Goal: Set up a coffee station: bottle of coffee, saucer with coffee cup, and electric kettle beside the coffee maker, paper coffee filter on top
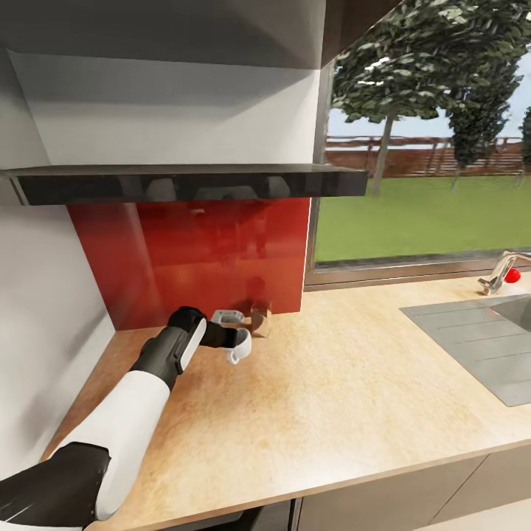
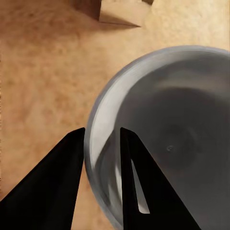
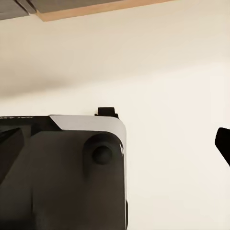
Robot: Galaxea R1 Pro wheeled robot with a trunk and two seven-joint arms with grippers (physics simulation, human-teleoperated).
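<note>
My left gripper (image 1: 233, 341) is stretched out over the kitchen countertop (image 1: 346, 369), close to the red backsplash. Its jaws are shut on the rim of the coffee cup, a small white cup with a handle. In the left wrist view, the two dark fingers (image 2: 52, 182) pinch the cup's left edge (image 2: 182, 120), one inside the rim and one outside. The cup hangs low over the worktop, and I cannot tell whether it touches. In the right wrist view, my right gripper (image 3: 117, 143) stands wide open over pale floor and the robot's own dark base.
A small brown block (image 1: 259, 318) sits at the foot of the red backsplash (image 1: 199, 258), just beyond the cup. A dark shelf overhangs. A grey sink (image 1: 479, 339) with a faucet (image 1: 501, 273) lies at the right.
</note>
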